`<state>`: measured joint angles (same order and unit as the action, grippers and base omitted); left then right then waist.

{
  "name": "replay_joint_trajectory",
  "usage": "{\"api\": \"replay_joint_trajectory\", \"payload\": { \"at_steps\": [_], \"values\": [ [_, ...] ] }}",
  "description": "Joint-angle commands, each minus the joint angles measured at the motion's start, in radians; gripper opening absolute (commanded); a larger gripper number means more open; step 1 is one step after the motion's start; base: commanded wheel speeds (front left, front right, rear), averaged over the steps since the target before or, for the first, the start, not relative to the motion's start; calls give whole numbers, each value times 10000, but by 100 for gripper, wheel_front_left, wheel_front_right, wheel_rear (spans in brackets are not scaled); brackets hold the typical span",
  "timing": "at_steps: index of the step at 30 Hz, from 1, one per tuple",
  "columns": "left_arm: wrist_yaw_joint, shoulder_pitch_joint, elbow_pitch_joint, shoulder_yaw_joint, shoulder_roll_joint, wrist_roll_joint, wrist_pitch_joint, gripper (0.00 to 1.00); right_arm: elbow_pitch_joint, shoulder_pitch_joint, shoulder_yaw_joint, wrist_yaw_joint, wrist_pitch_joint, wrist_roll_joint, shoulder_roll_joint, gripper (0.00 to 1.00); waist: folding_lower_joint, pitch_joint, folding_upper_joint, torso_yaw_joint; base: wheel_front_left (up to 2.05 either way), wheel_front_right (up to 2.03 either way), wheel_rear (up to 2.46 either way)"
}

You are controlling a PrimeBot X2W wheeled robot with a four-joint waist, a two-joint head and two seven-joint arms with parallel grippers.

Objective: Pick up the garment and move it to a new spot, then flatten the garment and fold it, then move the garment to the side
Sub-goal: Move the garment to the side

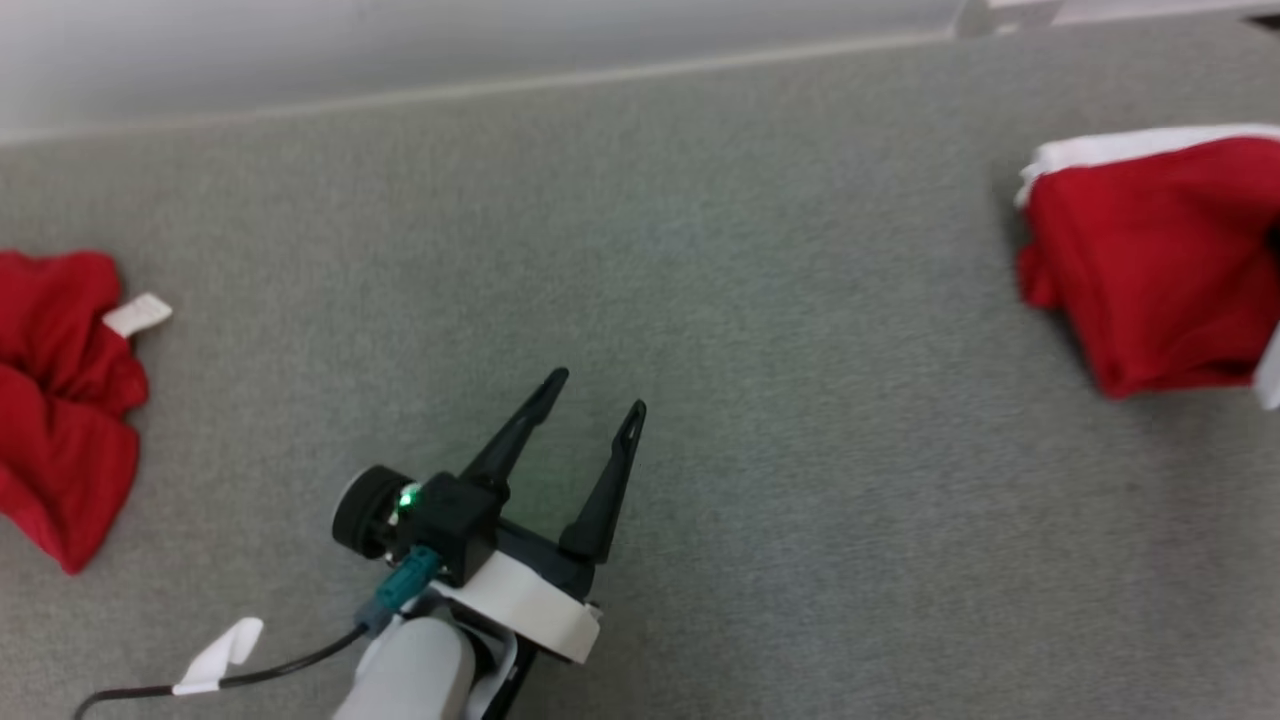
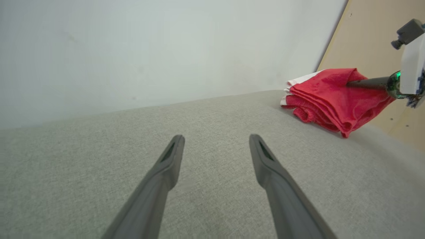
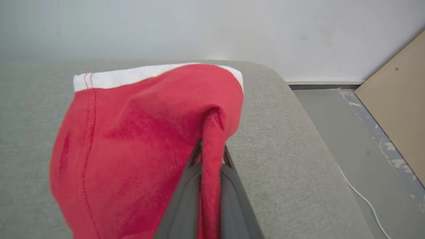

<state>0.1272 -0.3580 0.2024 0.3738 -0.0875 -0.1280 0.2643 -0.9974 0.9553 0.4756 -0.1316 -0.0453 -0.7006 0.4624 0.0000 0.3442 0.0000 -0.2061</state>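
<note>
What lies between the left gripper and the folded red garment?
Nothing: bare grey upholstery separates the left gripper from the folded red garment, as the head view shows.

I have my left gripper over the near middle of the grey seat, fingers spread wide and pale forearm behind it, while my right gripper is pinched tight on a fold of the red garment at the seat's right edge.

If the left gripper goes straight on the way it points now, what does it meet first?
Probably the white wall behind the grey cushion; depth is unclear. The left gripper would pass left of the folded red garment.
</note>
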Motion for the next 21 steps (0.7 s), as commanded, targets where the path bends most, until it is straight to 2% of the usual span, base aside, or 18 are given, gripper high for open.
{"api": "replay_joint_trajectory", "payload": {
  "at_steps": [1, 7, 9, 10, 11, 12, 13, 21],
  "values": [
    [11, -175, -78, -20, -141, 108, -4, 100, -156, 338, 69, 19, 68, 190, 331, 0, 0, 888, 0, 522, 0, 0, 0],
    [-19, -410, -269, -5, -231, 159, -4, 100, -1164, 1327, 312, 20, 471, 1123, 1369, 0, 0, 1520, 0, 865, 0, 0, 0],
    [-42, -450, -270, -4, -206, 132, -4, 100, -1571, 1602, 294, 20, 697, 1357, 1499, 0, 0, 1562, 0, 948, 0, 0, 0],
    [-39, -456, -251, 9, -192, 105, -4, 100, -1777, 1696, 277, 20, 805, 1422, 1501, 11, 0, 1563, 0, 986, 0, 0, 0],
    [-42, -447, -237, 0, -182, 77, -4, 100, -1995, 1768, 253, 20, 889, 1502, 1490, 36, 0, 1549, 0, 1016, 0, 0, 0],
    [-52, -448, -233, -3, -172, 52, -4, 100, -2204, 1851, 188, 20, 921, 1522, 1438, 75, 0, 1529, 0, 1041, 0, 0, 0],
    [-60, -461, -237, -2, -160, 37, -3, 100, -2356, 1913, 146, 20, 976, 1584, 1418, 100, 0, 1503, 0, 1064, 0, 0, 0],
    [-98, -252, -212, -23, -60, -88, -3, 100, -2895, 1917, -354, 20, 1798, 2416, 1348, 100, 0, 827, 0, 1079, 0, 0, 0]
  ]
}}
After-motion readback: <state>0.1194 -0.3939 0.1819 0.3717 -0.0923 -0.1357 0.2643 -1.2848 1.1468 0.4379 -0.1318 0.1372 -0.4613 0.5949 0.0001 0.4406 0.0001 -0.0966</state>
